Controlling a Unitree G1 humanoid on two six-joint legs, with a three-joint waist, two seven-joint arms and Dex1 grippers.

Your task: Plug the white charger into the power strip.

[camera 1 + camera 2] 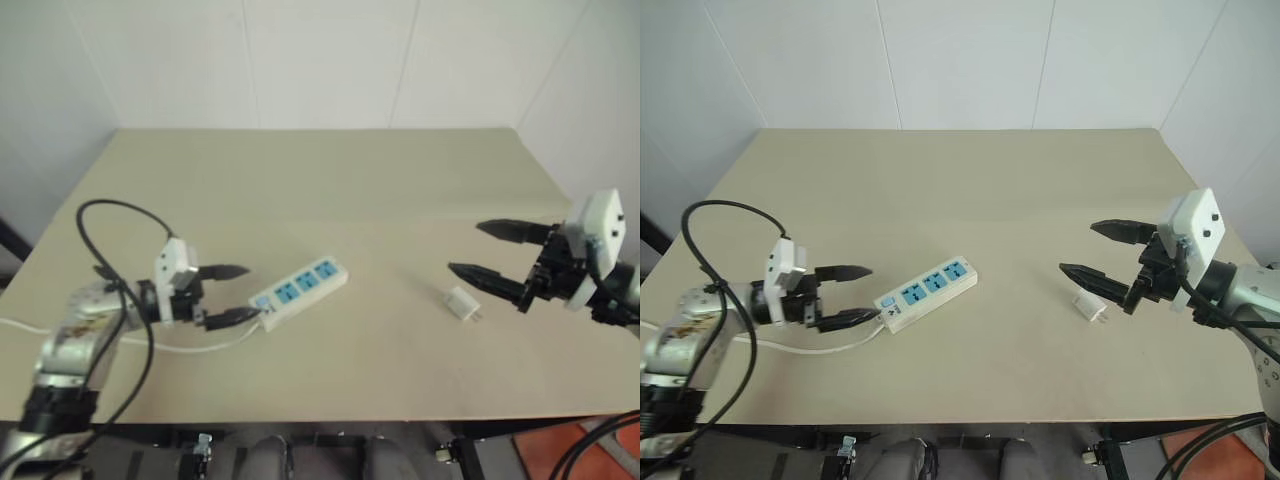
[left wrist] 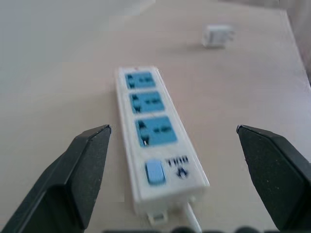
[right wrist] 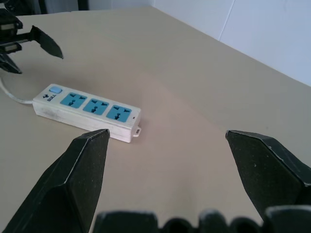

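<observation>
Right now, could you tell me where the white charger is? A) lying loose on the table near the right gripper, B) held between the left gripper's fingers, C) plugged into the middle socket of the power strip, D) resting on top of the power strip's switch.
A: the white charger lies alone on the table, just below the open right gripper, well apart from the power strip, whose three sockets are all empty.

You get even, soft daylight over the table, with no glare. Shadows stay faint under the power strip and the white charger. In your left wrist view the charger and the table's far end look blurred.
</observation>
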